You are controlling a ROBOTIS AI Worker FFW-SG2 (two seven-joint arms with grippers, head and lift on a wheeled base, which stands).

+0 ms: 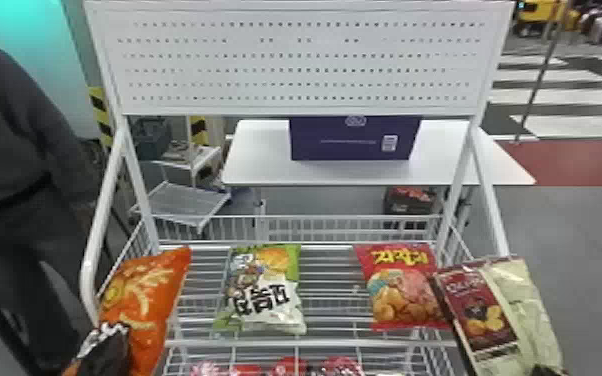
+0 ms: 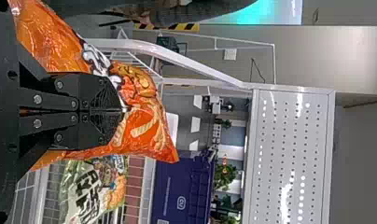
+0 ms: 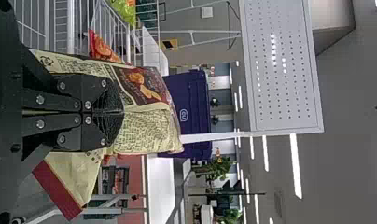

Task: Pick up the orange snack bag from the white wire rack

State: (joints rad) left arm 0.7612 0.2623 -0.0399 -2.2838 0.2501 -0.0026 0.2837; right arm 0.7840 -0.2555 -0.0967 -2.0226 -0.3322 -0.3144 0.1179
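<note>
Snack bags, four: one orange bag point(image 1: 140, 295), one green bag point(image 1: 265, 285), one red bag point(image 1: 400, 290), one cream-and-maroon bag point(image 1: 510, 310). Lower packets point(image 1: 340, 367): several, cut off, exact count unclear. One each: white wire rack point(image 1: 315, 343), perforated panel point(image 1: 295, 62), purple box point(image 1: 350, 140), white table point(image 1: 260, 160).

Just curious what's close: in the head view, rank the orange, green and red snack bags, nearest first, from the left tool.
1. Orange bag: held in the left tool.
2. Green bag: on the rack, to its right.
3. Red bag: farther right.

Head view: forward, down over rack point(image 1: 325, 343). Wrist views: close-up, turned sideways, sharing pegboard point(image 2: 291, 149).
</note>
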